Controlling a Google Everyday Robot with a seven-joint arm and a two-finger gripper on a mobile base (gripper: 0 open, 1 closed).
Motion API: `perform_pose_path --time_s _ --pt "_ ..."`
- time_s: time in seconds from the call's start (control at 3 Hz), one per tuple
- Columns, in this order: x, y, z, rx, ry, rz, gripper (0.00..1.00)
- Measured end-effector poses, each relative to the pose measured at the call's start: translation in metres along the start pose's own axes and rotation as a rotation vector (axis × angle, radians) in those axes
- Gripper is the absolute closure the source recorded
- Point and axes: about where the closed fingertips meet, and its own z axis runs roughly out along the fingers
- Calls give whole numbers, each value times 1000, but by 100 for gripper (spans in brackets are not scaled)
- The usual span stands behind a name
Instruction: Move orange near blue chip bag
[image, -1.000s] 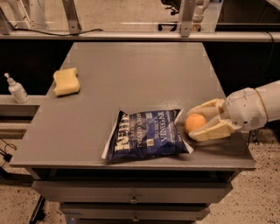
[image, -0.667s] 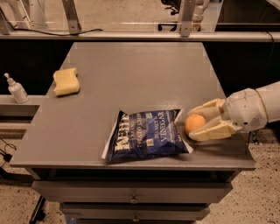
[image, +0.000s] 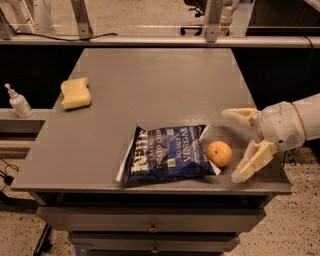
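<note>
Orange (image: 219, 153): on counter (image: 160, 85), front-rt, just beside bag's rt edge.
Bag (image: 167, 155): dark blue, lying flat; white print reads "KETT…", "VINEGAR".
Hand (image: 236, 145): rt of orange, fingers spread wide, gripping nothing.
Sponge (image: 75, 93): yellow, far left.

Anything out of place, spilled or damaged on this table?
Nothing stands out. The orange sits whole beside the blue chip bag, which lies flat with nothing spilled. The pincer is open, just right of the orange.
</note>
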Motion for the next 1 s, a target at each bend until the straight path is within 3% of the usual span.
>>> perform_pose_path --time_s 0.33,0.67,1.0 --pt "1 -3 -3 8 6 3 0" --pt "5 -20 -29 66 11 13 0" --pt "4 -51 -85 179 35 -13 0"
